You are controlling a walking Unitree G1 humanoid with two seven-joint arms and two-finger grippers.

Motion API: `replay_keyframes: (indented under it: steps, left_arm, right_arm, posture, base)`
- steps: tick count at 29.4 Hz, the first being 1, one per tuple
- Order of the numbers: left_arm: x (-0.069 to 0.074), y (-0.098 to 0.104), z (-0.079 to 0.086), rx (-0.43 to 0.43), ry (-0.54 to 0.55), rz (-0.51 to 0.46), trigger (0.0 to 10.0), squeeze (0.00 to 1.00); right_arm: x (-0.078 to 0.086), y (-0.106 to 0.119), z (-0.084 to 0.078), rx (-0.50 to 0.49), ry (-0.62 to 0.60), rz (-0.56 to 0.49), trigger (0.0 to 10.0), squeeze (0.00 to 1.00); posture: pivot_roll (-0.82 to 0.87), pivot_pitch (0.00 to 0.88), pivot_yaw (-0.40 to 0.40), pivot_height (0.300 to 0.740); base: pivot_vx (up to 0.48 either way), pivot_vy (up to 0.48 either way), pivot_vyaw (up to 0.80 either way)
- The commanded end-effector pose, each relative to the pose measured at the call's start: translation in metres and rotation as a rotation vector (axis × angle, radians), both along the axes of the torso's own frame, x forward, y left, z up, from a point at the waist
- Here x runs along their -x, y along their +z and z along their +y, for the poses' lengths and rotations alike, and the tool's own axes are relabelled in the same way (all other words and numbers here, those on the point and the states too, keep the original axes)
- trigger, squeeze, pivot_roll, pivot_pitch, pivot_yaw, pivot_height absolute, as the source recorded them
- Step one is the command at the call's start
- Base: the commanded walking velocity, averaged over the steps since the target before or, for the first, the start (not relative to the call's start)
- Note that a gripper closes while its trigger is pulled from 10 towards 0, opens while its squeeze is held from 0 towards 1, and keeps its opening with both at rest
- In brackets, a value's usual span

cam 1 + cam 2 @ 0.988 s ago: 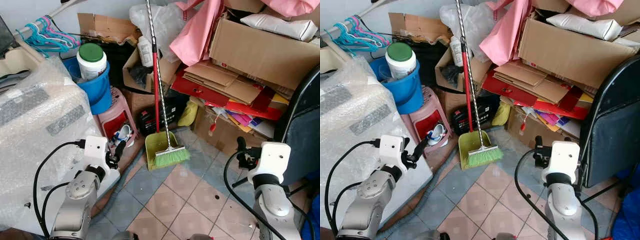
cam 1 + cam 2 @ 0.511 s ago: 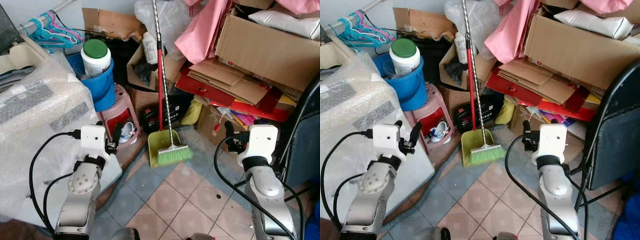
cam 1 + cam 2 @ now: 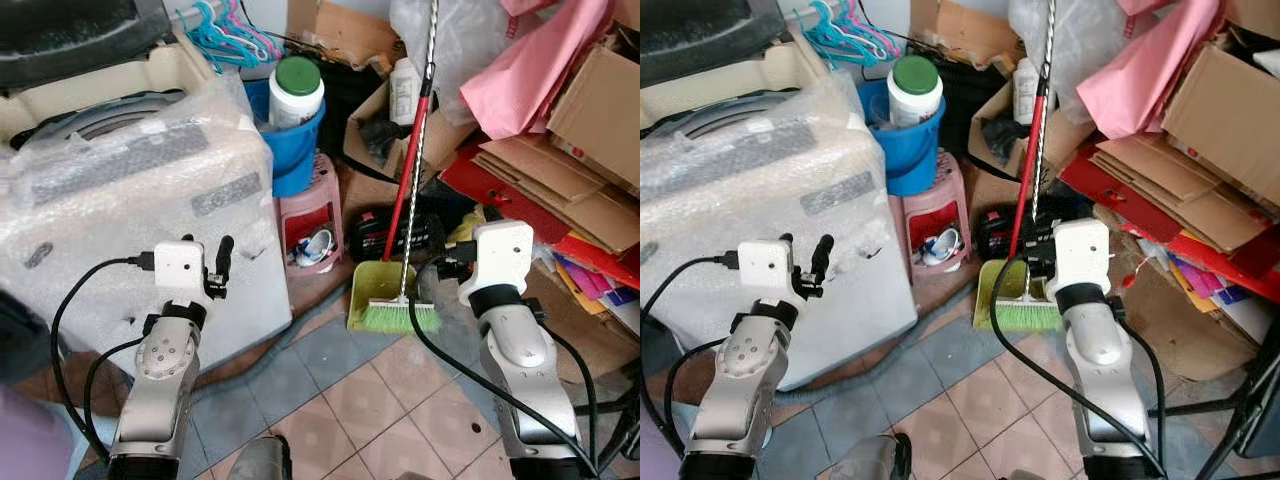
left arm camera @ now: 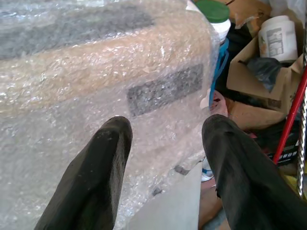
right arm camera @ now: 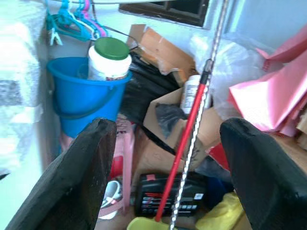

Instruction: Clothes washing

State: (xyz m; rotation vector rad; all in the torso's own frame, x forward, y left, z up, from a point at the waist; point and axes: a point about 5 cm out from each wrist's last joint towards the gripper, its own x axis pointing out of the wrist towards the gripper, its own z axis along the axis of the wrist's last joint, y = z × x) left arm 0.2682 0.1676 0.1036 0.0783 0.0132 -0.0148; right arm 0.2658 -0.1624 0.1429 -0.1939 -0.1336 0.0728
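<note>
- The washing machine [image 3: 140,190], wrapped in bubble plastic, stands at ten o'clock; its top opening looks uncovered at the far rim, though the wrap blurs that.
- The left hand [image 4: 163,167] is spread and holds nothing, with its fingers pointed at the machine's front.
- The right hand [image 5: 165,167] is likewise spread and empty, facing the blue bucket [image 5: 79,91] and the green broom [image 3: 408,190] at one o'clock.
- To do this well, I'd square up to the machine and keep the elbows clear of the broom.
</note>
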Motion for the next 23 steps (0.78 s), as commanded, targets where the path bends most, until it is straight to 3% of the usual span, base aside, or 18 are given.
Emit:
replay_keyframes:
  steps: [1,5,11,13,20,23]
  left_arm:
    - [0.002,-0.003,0.000,0.028,0.023,0.031,10.0,0.00]
    - [0.006,-0.008,-0.006,0.091,0.035,0.084,10.0,0.00]
    - [0.007,-0.005,-0.014,0.057,-0.024,0.058,10.0,0.00]
    - [0.006,-0.004,-0.013,0.100,-0.008,0.077,10.0,0.00]
    - [0.004,0.002,-0.013,0.128,-0.051,0.061,10.0,0.00]
    - [0.005,0.000,-0.013,0.129,-0.021,0.086,10.0,0.00]
  right_arm:
    - [0.002,0.000,-0.004,-0.010,-0.001,-0.001,10.0,0.00]
    - [0.003,0.000,-0.002,-0.004,0.008,-0.007,10.0,0.00]
    - [0.003,0.000,-0.004,-0.039,0.012,0.002,10.0,0.00]
    - [0.003,0.000,-0.005,-0.028,-0.001,0.004,10.0,0.00]
    - [0.003,-0.002,-0.003,-0.068,0.008,0.012,10.0,0.00]
    - [0.002,-0.003,-0.003,-0.055,-0.028,0.024,10.0,0.00]
  posture:
    - [-0.05,0.068,0.054,0.740]
    - [-0.07,0.072,0.064,0.740]
    - [-0.07,0.076,0.064,0.740]
    - [-0.06,0.077,0.064,0.740]
    - [-0.05,0.079,0.063,0.740]
    - [-0.06,0.078,0.060,0.740]
  base:
    - [0.000,0.000,0.80]
    - [0.000,0.000,0.80]
    - [0.000,0.000,0.80]
    - [0.000,0.000,0.80]
    - [0.000,0.000,0.80]
    - [0.000,0.000,0.17]
